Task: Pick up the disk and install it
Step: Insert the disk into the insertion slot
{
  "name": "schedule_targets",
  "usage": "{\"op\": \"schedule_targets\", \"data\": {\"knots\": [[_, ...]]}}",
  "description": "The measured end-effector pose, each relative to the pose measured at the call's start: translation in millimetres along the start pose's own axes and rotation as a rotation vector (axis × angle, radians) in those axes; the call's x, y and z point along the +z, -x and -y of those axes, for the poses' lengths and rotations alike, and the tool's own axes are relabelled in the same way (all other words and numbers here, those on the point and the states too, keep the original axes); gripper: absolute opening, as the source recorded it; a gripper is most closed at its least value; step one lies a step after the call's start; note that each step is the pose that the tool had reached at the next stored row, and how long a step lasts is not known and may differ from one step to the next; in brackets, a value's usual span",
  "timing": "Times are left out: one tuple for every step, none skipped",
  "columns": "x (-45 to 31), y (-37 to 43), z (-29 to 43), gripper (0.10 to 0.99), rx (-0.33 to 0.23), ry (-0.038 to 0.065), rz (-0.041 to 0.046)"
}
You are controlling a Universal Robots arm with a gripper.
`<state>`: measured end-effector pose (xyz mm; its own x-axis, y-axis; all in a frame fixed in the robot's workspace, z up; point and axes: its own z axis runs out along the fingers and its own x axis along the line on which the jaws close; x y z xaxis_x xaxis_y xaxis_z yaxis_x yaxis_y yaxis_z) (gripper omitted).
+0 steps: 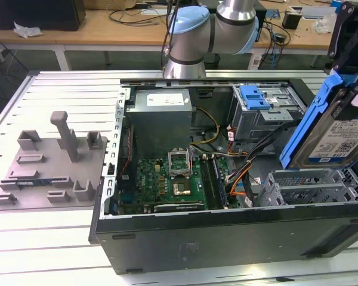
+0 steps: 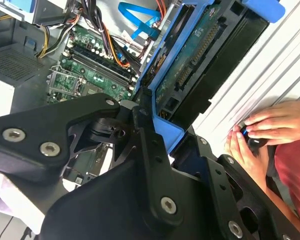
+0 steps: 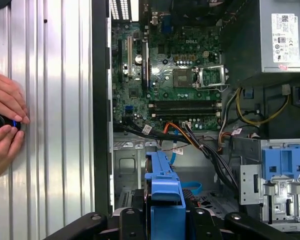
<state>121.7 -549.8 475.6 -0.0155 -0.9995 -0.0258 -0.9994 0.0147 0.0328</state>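
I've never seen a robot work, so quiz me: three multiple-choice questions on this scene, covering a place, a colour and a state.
1. Where is the disk? A up above the computer case; B flat inside it; C on the floor.
2. The disk's frame is: A red; B blue; C green.
3. The case is: A shut; B taped; C open.
Answers: 1 A, the gripper holds it aloft. 2 B, blue edges show in both wrist views. 3 C, the motherboard lies bare.
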Motion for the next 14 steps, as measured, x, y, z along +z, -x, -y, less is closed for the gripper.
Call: {"op": "schedule_targets", "data": {"knots": [[0.8, 0.0, 0.0, 0.365, 0.000, 0.000, 0.0004], [1.6, 0.0, 0.1, 0.365, -0.001, 0.000, 0.0007], [2.6, -0.2, 0.1, 0.365, -0.002, 0.000, 0.0012], [3.6, -0.5, 0.1, 0.365, -0.003, 0.000, 0.0018], [4.4, -1.1, 0.2, 0.365, -0.004, 0.000, 0.0021], [5.1, -1.6, 0.2, 0.365, -0.005, 0.000, 0.0026], [5.6, -2.0, 0.2, 0.365, -0.005, 0.000, 0.0029], [6.8, -3.3, 0.3, 0.365, -0.006, 0.000, 0.0037], [7.6, -4.3, 0.3, 0.365, -0.007, 0.000, 0.0040], [8.3, -4.8, 0.3, 0.365, -0.007, 0.000, 0.0042], [8.8, -5.1, 0.4, 0.365, -0.008, 0.000, 0.0041], [9.8, -5.2, 0.4, 0.365, -0.009, 0.000, 0.0040], [10.8, -5.3, 0.4, 0.365, -0.010, 0.000, 0.0042], [11.6, -5.3, 0.4, 0.365, -0.011, 0.000, 0.0041]]}}
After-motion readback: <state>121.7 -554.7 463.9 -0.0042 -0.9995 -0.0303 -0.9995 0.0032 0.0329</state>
